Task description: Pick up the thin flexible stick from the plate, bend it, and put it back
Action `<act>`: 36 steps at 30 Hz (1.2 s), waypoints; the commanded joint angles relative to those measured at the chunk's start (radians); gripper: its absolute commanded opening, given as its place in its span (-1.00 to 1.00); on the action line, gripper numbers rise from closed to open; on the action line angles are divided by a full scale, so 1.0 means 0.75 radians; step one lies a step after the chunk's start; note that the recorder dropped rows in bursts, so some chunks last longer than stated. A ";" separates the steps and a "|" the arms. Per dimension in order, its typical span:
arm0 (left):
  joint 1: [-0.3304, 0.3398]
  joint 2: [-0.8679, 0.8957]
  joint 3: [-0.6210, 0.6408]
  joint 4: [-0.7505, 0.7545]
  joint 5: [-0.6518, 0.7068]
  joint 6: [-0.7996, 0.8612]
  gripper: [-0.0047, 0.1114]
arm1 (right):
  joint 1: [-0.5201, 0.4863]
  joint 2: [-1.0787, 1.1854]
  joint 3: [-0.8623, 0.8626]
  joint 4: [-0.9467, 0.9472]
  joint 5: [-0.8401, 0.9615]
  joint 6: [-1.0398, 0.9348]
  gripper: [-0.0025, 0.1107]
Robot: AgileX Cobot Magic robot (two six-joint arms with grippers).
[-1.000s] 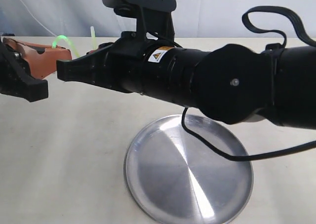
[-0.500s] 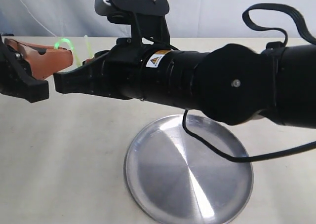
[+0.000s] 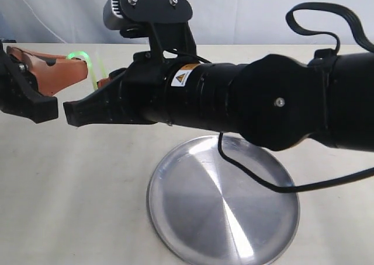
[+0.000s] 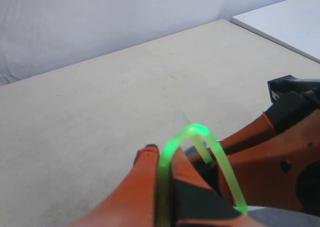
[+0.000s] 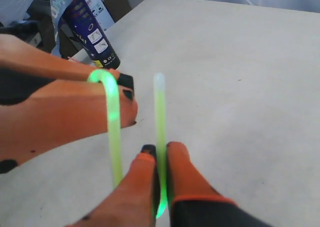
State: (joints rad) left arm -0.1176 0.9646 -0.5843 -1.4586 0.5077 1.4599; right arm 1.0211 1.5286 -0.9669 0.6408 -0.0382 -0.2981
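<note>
The thin light-green stick [image 3: 80, 56] hangs in the air at the left, bent into a tight arch between both grippers. My left gripper [image 4: 162, 156] is shut on one leg of the stick [image 4: 192, 133], which curves over toward the other gripper's orange fingers [image 4: 270, 159]. My right gripper [image 5: 160, 151] is shut on the other leg of the stick [image 5: 160, 112], whose free end pokes straight out past its fingertips. In the exterior view the left gripper [image 3: 79, 71] and right gripper [image 3: 87, 101] sit close together, well to the left of and above the steel plate [image 3: 222, 204], which holds nothing.
The thick black right arm [image 3: 245, 98] crosses the exterior view above the plate, with a black cable [image 3: 257, 180] dangling over the rim. A dark blue can [image 5: 90, 29] stands on the beige table [image 3: 87, 189] beyond the left gripper's fingers [image 5: 60, 112].
The right gripper has tilted down and come nearer the left one. The stick's free end has swung left and lower, so the arch is narrower.
</note>
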 commanded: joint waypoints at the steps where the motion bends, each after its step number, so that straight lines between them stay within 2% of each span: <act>1: 0.008 0.001 -0.015 -0.090 -0.037 -0.014 -0.92 | 0.023 -0.001 0.006 -0.069 0.148 -0.034 -0.97; 17: 0.008 0.018 -0.015 -0.099 0.020 -0.014 -0.92 | 0.023 -0.001 0.006 -0.073 0.160 -0.059 -0.97; 22: 0.008 0.074 -0.015 -0.114 0.089 -0.018 -0.92 | 0.023 -0.001 0.006 -0.073 0.195 -0.090 -0.97; 36: 0.008 0.100 -0.015 -0.163 0.102 0.009 -0.92 | 0.023 -0.001 0.006 -0.094 0.198 -0.095 -0.97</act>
State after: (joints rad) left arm -0.1176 1.0294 -0.5843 -1.5056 0.5897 1.4682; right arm 1.0211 1.5286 -0.9669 0.6123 0.0411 -0.3362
